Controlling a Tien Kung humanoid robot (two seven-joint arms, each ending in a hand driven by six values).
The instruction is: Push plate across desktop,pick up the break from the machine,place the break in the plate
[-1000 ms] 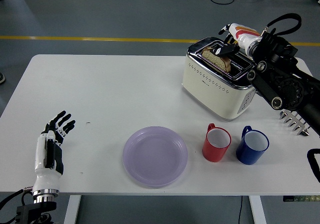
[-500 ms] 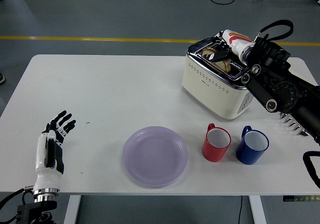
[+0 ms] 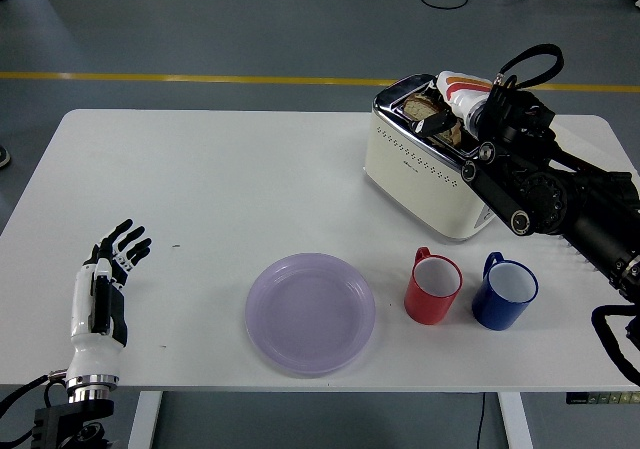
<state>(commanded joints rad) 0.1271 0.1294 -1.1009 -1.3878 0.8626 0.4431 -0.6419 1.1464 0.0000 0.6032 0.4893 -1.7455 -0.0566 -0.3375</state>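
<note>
The left hand (image 3: 103, 287) rests open and empty near the surface's (image 3: 200, 189) near-left edge. The plate (image 3: 311, 312) sits near centre, with open room around it. Far right, the right hand (image 3: 447, 97) has dropped onto the toaster (image 3: 425, 169) slot, reaching the bread (image 3: 436, 119); whether its fingers have closed on it, I cannot tell.

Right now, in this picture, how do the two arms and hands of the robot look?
The left hand has a white back and palm shell, black fingers with small white marks, and a ringed silver wrist with a black cable below. The right arm is bulky and black, with round silver joint caps and a black cable loop at the top. The right hand shows a white shell with an orange-red patch and black fingers.
</note>
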